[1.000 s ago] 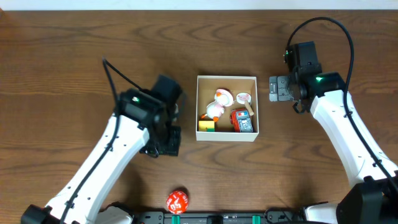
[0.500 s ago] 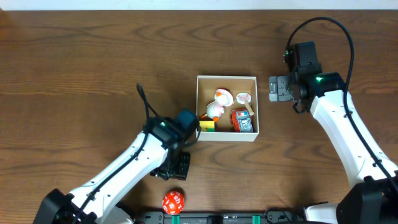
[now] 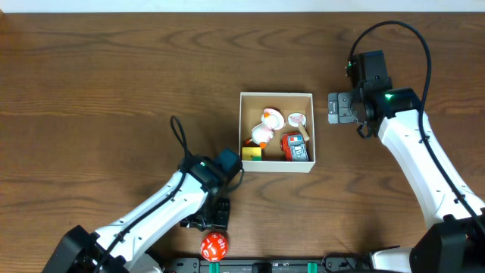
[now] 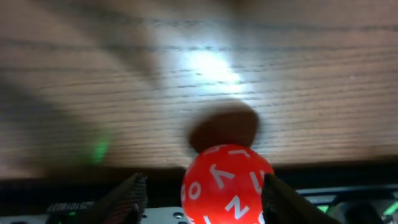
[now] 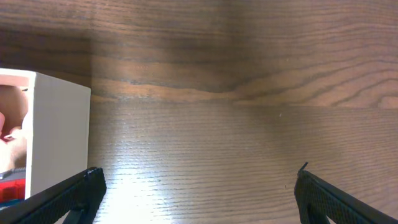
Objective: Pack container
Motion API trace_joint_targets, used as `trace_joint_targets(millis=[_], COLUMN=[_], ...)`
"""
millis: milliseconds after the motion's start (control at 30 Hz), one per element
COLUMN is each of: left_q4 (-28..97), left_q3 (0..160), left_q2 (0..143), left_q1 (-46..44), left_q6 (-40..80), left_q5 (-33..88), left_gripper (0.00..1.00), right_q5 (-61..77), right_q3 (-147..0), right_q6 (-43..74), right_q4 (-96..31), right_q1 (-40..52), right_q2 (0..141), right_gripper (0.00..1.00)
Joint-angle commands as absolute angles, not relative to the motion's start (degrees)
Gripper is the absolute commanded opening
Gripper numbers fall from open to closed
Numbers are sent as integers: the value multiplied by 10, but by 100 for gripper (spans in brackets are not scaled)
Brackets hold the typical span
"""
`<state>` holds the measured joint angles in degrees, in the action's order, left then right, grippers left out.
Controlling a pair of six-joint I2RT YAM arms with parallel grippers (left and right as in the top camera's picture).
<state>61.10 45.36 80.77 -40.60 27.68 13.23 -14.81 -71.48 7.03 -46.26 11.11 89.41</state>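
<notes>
The container (image 3: pixel 276 169) is a white-walled square box at the table's middle, holding a duck toy (image 3: pixel 266 126), a yellow block (image 3: pixel 251 153), a red toy (image 3: pixel 295 147) and a small pink-and-white piece (image 3: pixel 297 119). A red ball with white letters (image 3: pixel 214 246) lies at the table's front edge. My left gripper (image 3: pixel 217 216) is open just behind the ball; in the left wrist view the ball (image 4: pixel 227 184) sits between the spread fingers (image 4: pixel 202 202), against the right one. My right gripper (image 3: pixel 334 108) is open and empty to the right of the container, whose wall shows in the right wrist view (image 5: pixel 56 134).
The table's front edge and a black rail with green fittings (image 3: pixel 273 265) lie just beyond the ball. Bare wood surrounds the container on all sides.
My left arm has swung from the container's left side toward the front edge and now has its open fingers just behind the red ball. The right arm has not moved.
</notes>
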Motion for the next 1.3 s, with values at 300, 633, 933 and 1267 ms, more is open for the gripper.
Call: trace_joint_targets(millis=[300,633,933,1267], left_q4=[604,585,543,546], left_q3=[450,416,378,378], left_q2=[803,803,803,803], left_q1=[-459,-480,-480,-480], left_q6=[296,317,334,333], left_q5=[191,188,189,215], left_gripper=[78,82,82,50], right_q5=[-150,-149,-150,-150], right_q3=[-718,-718,-718,-718], right_q6=[77,77,77,77], right_q4=[-463,-463,-463,-463], right_q1=[109,109,109,109], right_q2=[889,889,889,889], right_gripper=[99,99,99,99])
